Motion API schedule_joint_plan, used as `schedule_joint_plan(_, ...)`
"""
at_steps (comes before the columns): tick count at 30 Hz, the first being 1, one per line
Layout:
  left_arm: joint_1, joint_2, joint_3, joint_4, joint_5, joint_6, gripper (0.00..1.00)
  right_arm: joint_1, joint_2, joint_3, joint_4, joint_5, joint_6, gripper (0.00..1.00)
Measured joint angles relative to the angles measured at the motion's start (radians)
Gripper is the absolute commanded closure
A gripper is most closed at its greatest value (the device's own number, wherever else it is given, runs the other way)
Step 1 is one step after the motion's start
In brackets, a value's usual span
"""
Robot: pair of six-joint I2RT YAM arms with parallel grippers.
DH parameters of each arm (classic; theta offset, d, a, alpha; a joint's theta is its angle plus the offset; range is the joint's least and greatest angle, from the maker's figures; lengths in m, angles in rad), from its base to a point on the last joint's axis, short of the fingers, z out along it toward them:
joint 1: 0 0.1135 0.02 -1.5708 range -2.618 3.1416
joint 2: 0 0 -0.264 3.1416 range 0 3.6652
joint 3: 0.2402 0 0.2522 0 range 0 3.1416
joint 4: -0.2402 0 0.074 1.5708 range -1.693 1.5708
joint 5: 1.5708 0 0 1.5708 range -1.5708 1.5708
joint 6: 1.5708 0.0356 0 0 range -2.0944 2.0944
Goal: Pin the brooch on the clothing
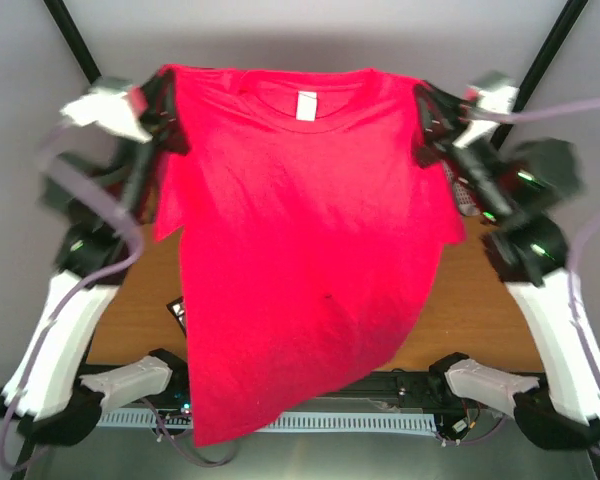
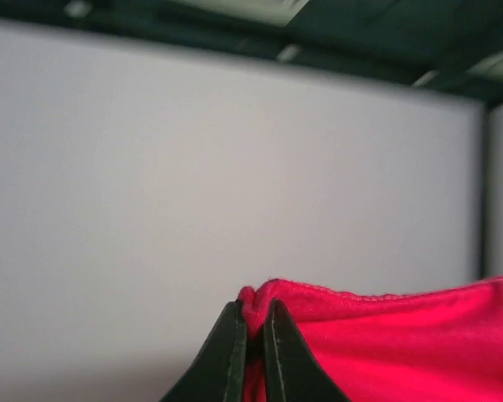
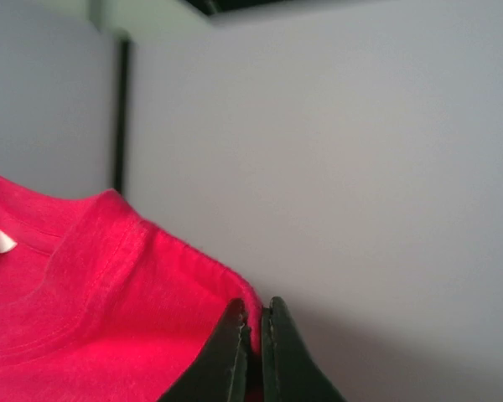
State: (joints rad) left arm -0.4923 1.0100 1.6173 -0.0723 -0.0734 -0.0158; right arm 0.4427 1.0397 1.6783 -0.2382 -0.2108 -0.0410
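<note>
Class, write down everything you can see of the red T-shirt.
The T-shirt is bright crimson, short-sleeved, of soft knit-looking cloth, with a ribbed round collar and a small white label inside the neck. It hangs spread out, held up by its shoulders: the left gripper and right gripper are each shut on one. Its hem slants, lowest on the left arm's side.

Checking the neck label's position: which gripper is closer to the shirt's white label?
Right. The right gripper pinches the T-shirt shoulder nearer the white label; the left gripper grips the farther shoulder.
</note>
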Motion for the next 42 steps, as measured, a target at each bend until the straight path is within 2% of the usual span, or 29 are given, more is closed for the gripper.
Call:
schedule_joint_plan(2,0.044,0.103,-0.072,0.05,-0.107,0.019,0.99,-0.002,0.085,-0.085,0.081,0.088,-0.034,0.98)
schedule_joint_plan(6,0.206,0.331,-0.193,0.128,-0.16,0.0,0.99,-0.036,0.311,-0.263,0.261,0.176,-0.09,0.96)
schedule_joint_plan(7,0.243,0.389,-0.24,0.163,-0.166,0.0,0.95,-0.048,0.388,-0.286,0.302,0.19,-0.105,0.88)
schedule_joint_plan(8,0.27,0.441,-0.277,0.187,-0.171,0.002,0.87,-0.058,0.453,-0.295,0.332,0.198,-0.115,0.79)
schedule_joint_plan(9,0.296,0.504,-0.307,0.213,-0.173,0.005,0.66,-0.067,0.526,-0.295,0.364,0.202,-0.122,0.69)
schedule_joint_plan(10,0.319,0.583,-0.316,0.237,-0.17,0.01,0.56,-0.077,0.603,-0.286,0.396,0.204,-0.13,0.65)
schedule_joint_plan(12,0.353,0.748,-0.277,0.257,-0.157,0.014,0.45,-0.099,0.782,-0.2,0.402,0.224,-0.15,0.58)
schedule_joint_plan(13,0.369,0.834,-0.227,0.248,-0.148,0.014,0.34,-0.108,0.856,-0.137,0.373,0.224,-0.147,0.5)
schedule_joint_plan(14,0.383,0.916,-0.157,0.219,-0.142,0.017,0.22,-0.117,0.938,-0.037,0.303,0.218,-0.153,0.39)
schedule_joint_plan(15,0.392,0.988,-0.092,0.192,-0.143,0.023,0.16,-0.125,1.021,0.077,0.239,0.213,-0.159,0.32)
schedule_joint_plan(17,0.404,1.058,-0.019,0.121,-0.151,0.026,0.03,-0.134,1.099,0.204,0.135,0.209,-0.148,0.24)
schedule_joint_plan(19,0.411,1.045,-0.015,0.054,-0.159,0.011,0.0,-0.133,1.114,0.293,-0.016,0.21,-0.134,0.23)
schedule_joint_plan(22,0.408,0.939,-0.014,-0.047,-0.135,-0.049,0.0,-0.121,1.099,0.42,-0.199,0.209,-0.079,0.21)
schedule_joint_plan(25,0.403,0.78,-0.044,-0.108,-0.058,-0.138,0.0,-0.101,1.001,0.38,-0.312,0.171,-0.005,0.19)
schedule_joint_plan(27,0.399,0.652,-0.119,-0.106,0.011,-0.204,0.0,-0.079,0.908,0.274,-0.343,0.117,0.049,0.17)
schedule_joint_plan(29,0.396,0.525,-0.223,-0.102,0.103,-0.27,0.0,-0.034,0.782,0.082,-0.345,0.026,0.128,0.14)
schedule_joint_plan(33,0.344,0.406,-0.419,-0.1,0.244,-0.357,0.0,0.034,0.665,-0.216,-0.272,-0.142,0.256,0.14)
schedule_joint_plan(35,0.286,0.391,-0.509,-0.105,0.282,-0.383,0.0,0.046,0.666,-0.313,-0.262,-0.171,0.304,0.14)
schedule_joint_plan(37,0.216,0.388,-0.609,-0.11,0.32,-0.418,0.0,0.042,0.71,-0.331,-0.274,-0.153,0.323,0.14)
schedule_joint_plan(40,0.127,0.377,-0.721,-0.113,0.354,-0.466,0.0,0.034,0.819,-0.267,-0.28,-0.071,0.32,0.15)
schedule_joint_plan(42,0.087,0.364,-0.767,-0.111,0.36,-0.495,0.0,0.029,0.907,-0.183,-0.282,-0.016,0.307,0.2)
